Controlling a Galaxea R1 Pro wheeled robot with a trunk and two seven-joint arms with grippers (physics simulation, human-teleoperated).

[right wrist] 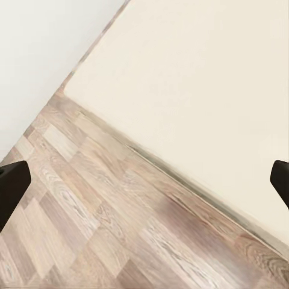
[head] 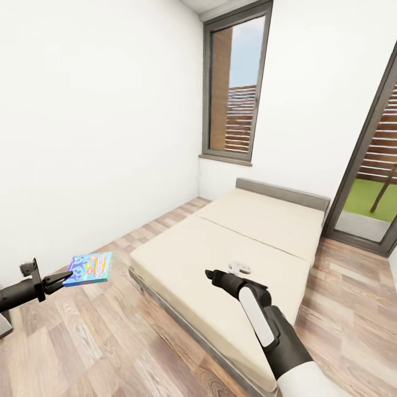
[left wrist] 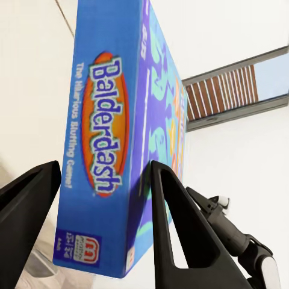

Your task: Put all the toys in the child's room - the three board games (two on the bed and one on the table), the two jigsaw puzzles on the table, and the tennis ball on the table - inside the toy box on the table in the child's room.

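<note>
The left pincer [head: 65, 278] is closed on the near edge of the blue Balderdash board game [head: 89, 268], a flat printed box held level above the wood-plank floor [head: 138, 353], left of the bed [head: 231, 259]. The right pincer [head: 209, 274] hangs over the bed's near left edge; its fingertips [right wrist: 12, 186] stand wide apart and hold nothing. The bed top is plain, smooth cream. A small white part of the right wrist shows in front of it.
</note>
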